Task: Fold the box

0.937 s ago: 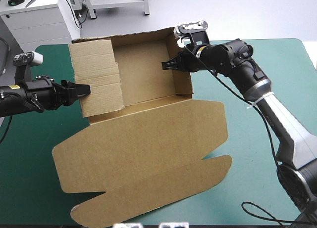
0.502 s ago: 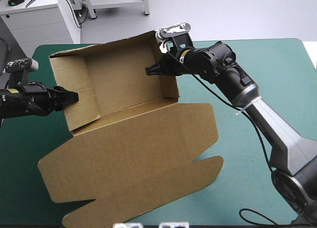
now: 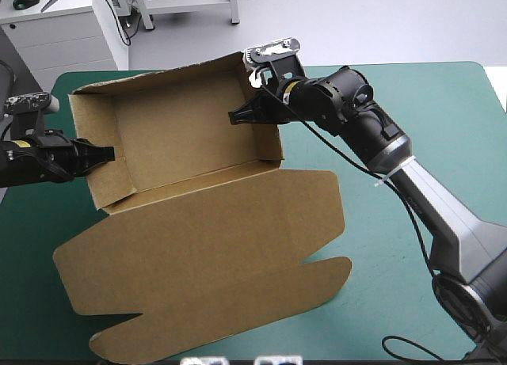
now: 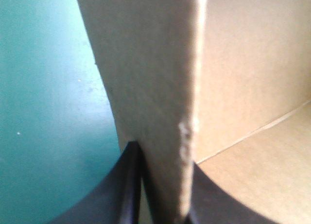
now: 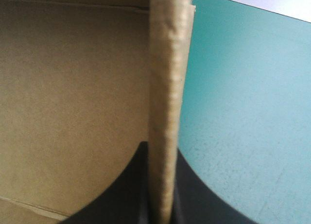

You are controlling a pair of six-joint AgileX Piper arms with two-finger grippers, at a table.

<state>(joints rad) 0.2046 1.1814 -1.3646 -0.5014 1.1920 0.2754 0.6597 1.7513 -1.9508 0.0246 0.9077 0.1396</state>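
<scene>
Nearest the robot, the lid (image 3: 206, 254) of the brown box (image 3: 182, 135) hung out over the counter (image 3: 412, 112), its tabbed edge toward the near side and its hinge crease running along the front of the tray. Beyond that crease the tray was held open, walls raised, over the left-centre of the teal-green cover and turned somewhat askew to the counter's edges. The left claw (image 3: 104, 153) was clamped on the left end wall (image 4: 155, 78), one black finger outside it and one inside, with the board pinched between them. The right claw (image 3: 236, 116), reaching in from the far right, was likewise clamped on the right end wall (image 5: 164, 78), which looked thick at its top edge, as if doubled over. Farthest off, the back wall (image 3: 158, 72) rose along the tray's far side. By my judgement the step in hand was steadying the formed tray by its two ends, with the walls up and the lid not yet dealt with. The next move seemed to call for settling the tray square on the counter and releasing one end at a time, watching that neither wall sprang outward. Whether the tray's floor sat fully on the cover could not be told.
</scene>
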